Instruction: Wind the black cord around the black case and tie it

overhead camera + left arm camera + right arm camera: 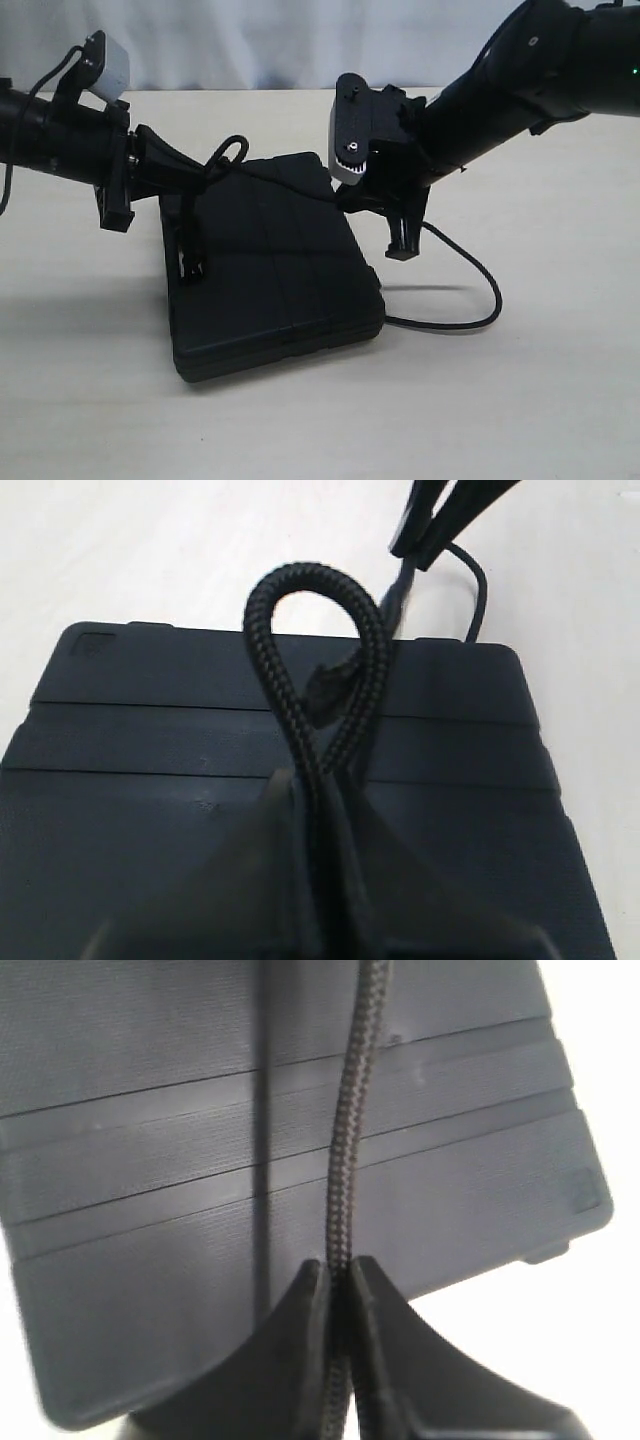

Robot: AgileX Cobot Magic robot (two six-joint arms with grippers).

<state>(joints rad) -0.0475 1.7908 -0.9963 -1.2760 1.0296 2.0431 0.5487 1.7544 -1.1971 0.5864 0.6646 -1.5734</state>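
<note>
The black case [270, 270] lies flat on the table, its raised bands showing in both wrist views [150, 740] [150, 1080]. My left gripper [208, 172] [320, 780] hovers over the case's far left part, shut on the black cord. A braided loop [300, 580] [228, 152] sticks out past its fingertips, with a short cord end [325, 685] beside it. My right gripper [348, 198] [340, 1265] is at the case's far right edge, shut on a single strand [350, 1110] that runs across the lid. Behind it the cord [480, 275] curves over the table and back under the case's right side.
The light table [100, 400] extends around the case on all sides. A pale backdrop [250, 40] closes the far side. The right arm's fingers [430, 530] show beyond the case in the left wrist view.
</note>
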